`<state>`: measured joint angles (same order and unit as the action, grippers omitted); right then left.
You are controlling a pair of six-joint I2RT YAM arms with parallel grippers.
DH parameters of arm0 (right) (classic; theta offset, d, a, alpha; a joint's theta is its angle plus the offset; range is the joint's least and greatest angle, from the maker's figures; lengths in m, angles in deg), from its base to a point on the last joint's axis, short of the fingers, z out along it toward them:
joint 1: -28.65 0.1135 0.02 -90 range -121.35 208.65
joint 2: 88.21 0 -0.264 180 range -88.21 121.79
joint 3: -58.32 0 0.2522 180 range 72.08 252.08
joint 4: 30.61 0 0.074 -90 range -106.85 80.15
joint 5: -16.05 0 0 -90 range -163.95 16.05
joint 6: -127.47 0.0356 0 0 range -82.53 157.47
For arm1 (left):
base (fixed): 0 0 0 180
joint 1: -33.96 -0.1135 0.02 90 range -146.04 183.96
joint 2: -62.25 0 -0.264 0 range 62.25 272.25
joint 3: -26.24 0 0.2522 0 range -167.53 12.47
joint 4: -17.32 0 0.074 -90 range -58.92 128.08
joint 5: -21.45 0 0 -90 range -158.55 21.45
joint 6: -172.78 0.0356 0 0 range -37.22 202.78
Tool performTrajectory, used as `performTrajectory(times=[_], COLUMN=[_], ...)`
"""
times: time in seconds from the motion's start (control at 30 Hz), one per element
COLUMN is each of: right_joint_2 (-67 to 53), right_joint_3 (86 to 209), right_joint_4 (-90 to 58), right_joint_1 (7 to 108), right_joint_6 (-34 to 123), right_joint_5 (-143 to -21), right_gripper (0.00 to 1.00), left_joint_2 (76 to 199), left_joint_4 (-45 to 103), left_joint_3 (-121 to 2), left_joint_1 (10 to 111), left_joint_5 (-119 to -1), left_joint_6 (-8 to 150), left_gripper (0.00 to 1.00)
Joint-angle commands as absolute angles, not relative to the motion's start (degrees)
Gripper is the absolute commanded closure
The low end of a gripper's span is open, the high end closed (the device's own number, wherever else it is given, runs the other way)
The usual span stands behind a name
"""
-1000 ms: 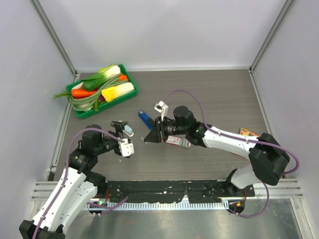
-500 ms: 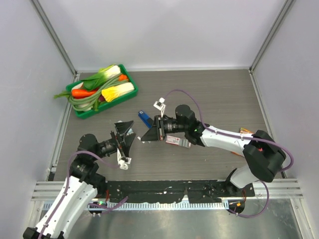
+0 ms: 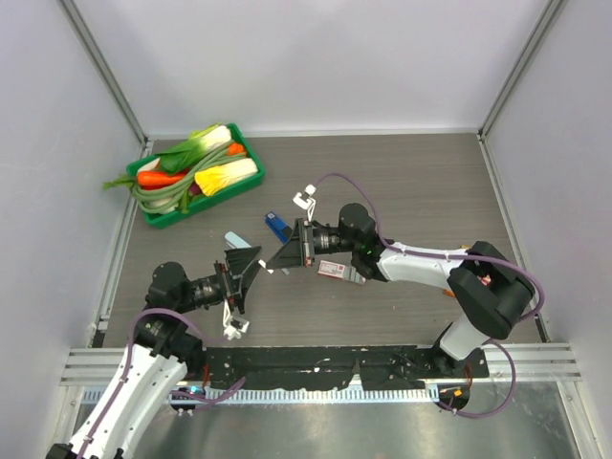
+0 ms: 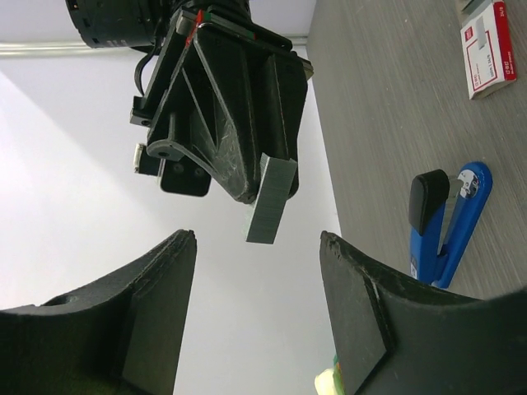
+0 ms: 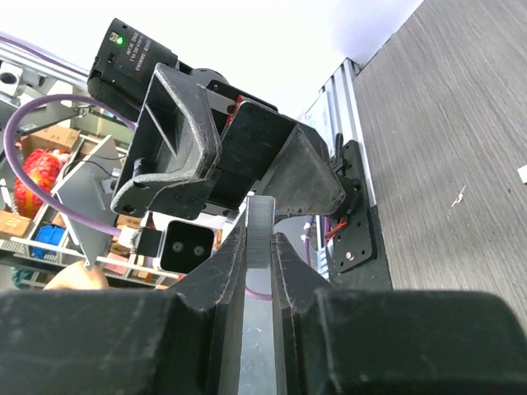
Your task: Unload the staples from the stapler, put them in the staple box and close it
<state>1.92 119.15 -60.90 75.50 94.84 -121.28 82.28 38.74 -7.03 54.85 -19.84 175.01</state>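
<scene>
The right gripper (image 5: 258, 240) pinched the staples (image 4: 270, 200) tight, up in the air above the counter (image 3: 430, 191) — easy to reach. The left gripper (image 4: 257, 251) sat open facing them, likely to take them.

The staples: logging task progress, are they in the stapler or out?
Out. The staples are pinched between the right arm's fingers, held in the air apart from the blue stapler on the table.

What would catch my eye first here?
Mid-table, the right hand pinches a grey strip of staples, holding it before the open left hand. A blue stapler lies beyond them, and a green tray of vegetables sits at the far left.
</scene>
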Motion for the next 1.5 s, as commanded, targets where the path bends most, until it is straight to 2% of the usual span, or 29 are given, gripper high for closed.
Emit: performTrajectory(times=[0.0,0.17,0.27,0.37,1.23,1.33,1.43,1.47], right_joint_2=[3.2,5.13,6.45,7.15,10.84,11.28,11.72,11.64], right_joint_3=[118.49,118.66,118.57,118.49,119.89,119.8,119.63,119.54], right_joint_4=[-71.51,-76.07,-78.19,-78.28,-80.39,-81.71,-82.32,-82.59], right_joint_1=[75.32,75.32,75.32,75.32,74.8,74.8,74.8,74.88], right_joint_6=[101.1,104.09,106.2,106.29,109.1,109.72,109.98,109.98], right_joint_5=[-123.96,-124.75,-125.37,-125.28,-124.66,-124.66,-124.84,-124.84], right_gripper=[0.99,0.99,0.99,0.99,0.99,0.99,0.99,0.99], left_joint_2=[82.9,83.79,83.7,83.44,79.48,79.74,80.62,80.88], left_joint_4=[39.08,38.9,38.73,38.72,44.0,44.26,44.17,44.17], left_joint_3=[-7.04,-7.39,-7.39,-7.3,-5.9,-5.89,-6.16,-6.25], left_joint_1=[54.88,54.88,54.97,54.97,54.88,54.88,54.88,54.88], left_joint_5=[-18.45,-18.45,-18.19,-18.53,-16.95,-16.96,-17.13,-17.39], left_joint_6=[178.05,178.49,178.49,178.23,182.89,183.15,183.42,183.42], left_gripper=[0.37,0.47,0.58,0.61,0.64,0.69,0.83,0.9])
